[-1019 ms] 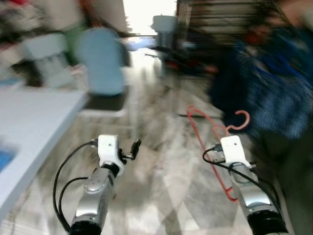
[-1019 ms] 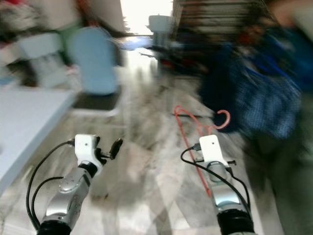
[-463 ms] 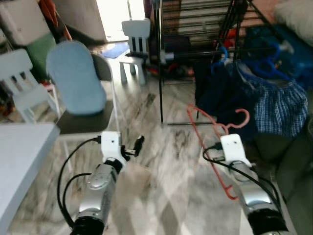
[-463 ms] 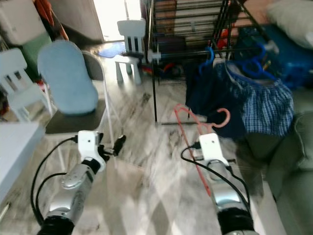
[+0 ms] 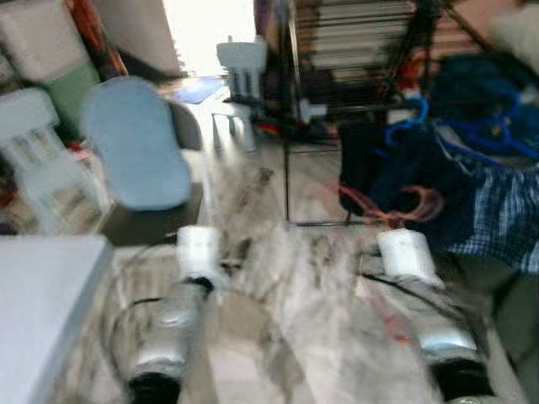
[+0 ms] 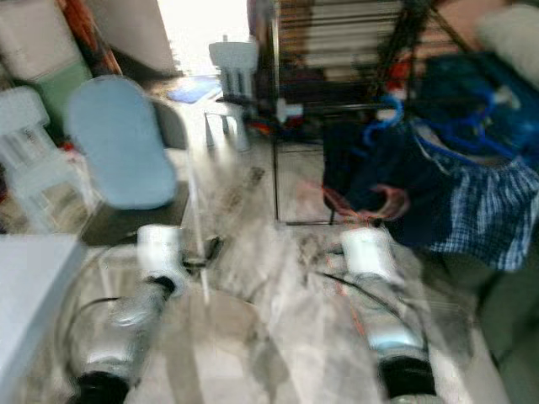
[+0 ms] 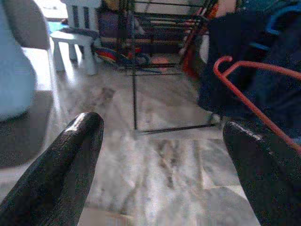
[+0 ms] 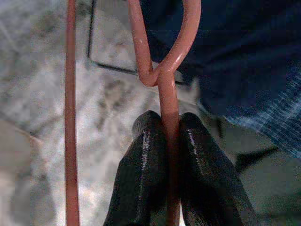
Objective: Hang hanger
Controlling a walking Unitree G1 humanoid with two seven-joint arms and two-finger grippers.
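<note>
Two arms reach forward: right gripper (image 8: pixel 170 136) pinches the red hanger (image 8: pixel 164 70), left gripper (image 7: pixel 164 141) fingers spread.

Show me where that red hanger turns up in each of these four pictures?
Left eye view: red hanger, blurred, right of centre, just above the right arm.
Right eye view: same spot, hanger right of centre.
Left wrist view: its hook curves in at the right edge.
Right wrist view: centre, pinched between the right gripper fingers.
Shared landmark: dark blue clothes behind it.
</note>
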